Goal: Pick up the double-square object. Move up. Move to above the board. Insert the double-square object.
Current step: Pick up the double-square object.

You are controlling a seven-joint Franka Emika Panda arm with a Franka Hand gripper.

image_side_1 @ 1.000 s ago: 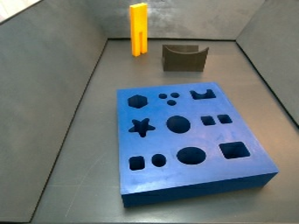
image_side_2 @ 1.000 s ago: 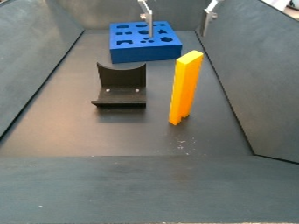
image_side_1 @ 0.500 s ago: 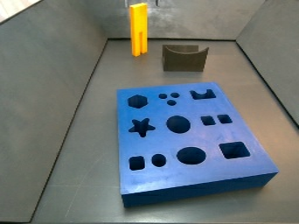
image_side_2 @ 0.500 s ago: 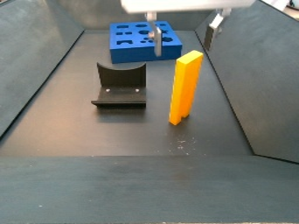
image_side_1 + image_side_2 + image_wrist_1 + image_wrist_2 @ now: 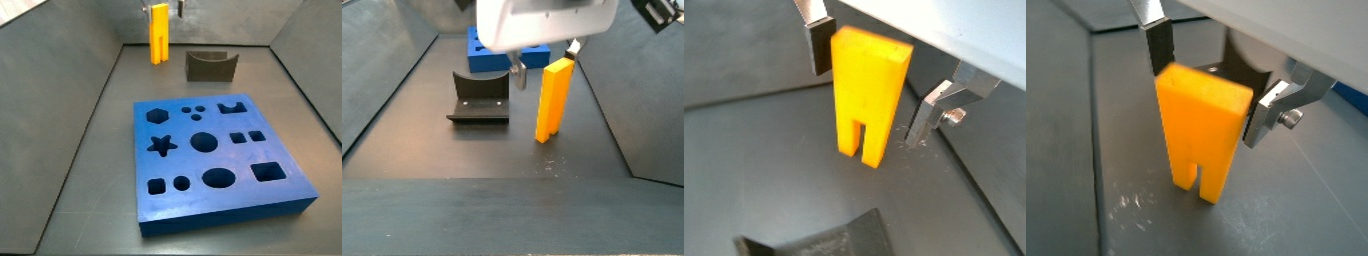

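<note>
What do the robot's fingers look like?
The gripper near the double-square object has two flat silver metal fingers with dark pads. One carries a small round bolt. Above them, in a side view, sits a boxy white-grey body.

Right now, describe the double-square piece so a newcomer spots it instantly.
Start at the large blue board with dark cut-outs, then look past it to the far end of the grey floor. There the tall yellow-orange double-square object stands upright between the open gripper fingers, beside the low dark fixture; it alone is bright and slotted.
</note>
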